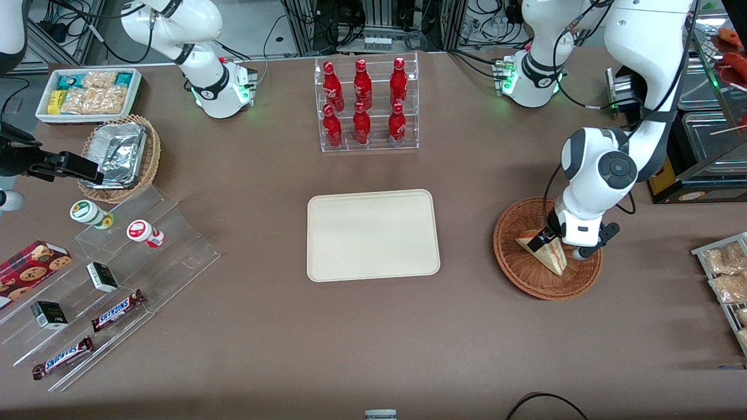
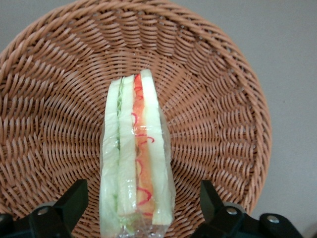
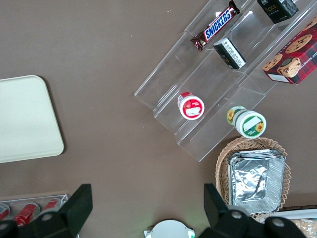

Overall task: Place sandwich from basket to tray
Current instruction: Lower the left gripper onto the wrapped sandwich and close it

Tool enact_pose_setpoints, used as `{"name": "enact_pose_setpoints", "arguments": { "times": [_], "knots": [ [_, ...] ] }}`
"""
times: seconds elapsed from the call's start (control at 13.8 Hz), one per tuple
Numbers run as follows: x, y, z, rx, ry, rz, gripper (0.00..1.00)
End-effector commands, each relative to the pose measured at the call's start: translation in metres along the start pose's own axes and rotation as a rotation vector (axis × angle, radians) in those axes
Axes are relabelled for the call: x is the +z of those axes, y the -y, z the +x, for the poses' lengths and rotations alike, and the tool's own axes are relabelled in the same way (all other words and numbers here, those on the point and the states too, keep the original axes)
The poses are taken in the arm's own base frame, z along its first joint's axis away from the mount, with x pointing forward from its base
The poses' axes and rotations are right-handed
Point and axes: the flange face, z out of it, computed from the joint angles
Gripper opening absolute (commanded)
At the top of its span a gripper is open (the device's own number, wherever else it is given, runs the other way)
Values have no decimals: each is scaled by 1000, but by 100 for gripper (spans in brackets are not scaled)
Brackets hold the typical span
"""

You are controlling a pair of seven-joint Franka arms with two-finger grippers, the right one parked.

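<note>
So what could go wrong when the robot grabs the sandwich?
The sandwich stands on edge in the basket, wrapped in clear film, with the gripper open around it. A hard squeeze might squash the soft bread; a weak one might let the film slip. Lifting could also drag the light basket along before reaching the tray.

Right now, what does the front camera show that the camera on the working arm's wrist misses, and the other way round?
The front view, unlike the left wrist view, shows the empty cream tray, the rack of red bottles, the foil containers and the snack bars.

Only the left wrist view shows the sandwich's layers end-on, red, orange and green between white bread, under clear wrap.

Both show the sandwich lying in the reddish-brown wicker basket, with the open tool straddling it, fingers apart on either side.
</note>
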Motion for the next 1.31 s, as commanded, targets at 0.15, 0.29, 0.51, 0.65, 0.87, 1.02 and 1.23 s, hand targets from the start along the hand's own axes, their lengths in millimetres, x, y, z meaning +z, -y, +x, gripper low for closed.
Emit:
{"name": "enact_pose_setpoints", "arguments": {
  "times": [0.15,0.29,0.51,0.65,0.87,1.02,1.23],
  "knots": [
    [5,0,-4,-16,-7,-6,73],
    [4,-1,-3,-9,-8,-5,0],
    [-13,-6,3,-3,-20,-14,0],
    [-44,-16,11,2,-10,2,0],
    [-117,-45,19,48,3,57,0],
    [-154,-79,11,90,-3,55,0],
    [-177,-138,-36,215,-16,27,0]
  ]
}}
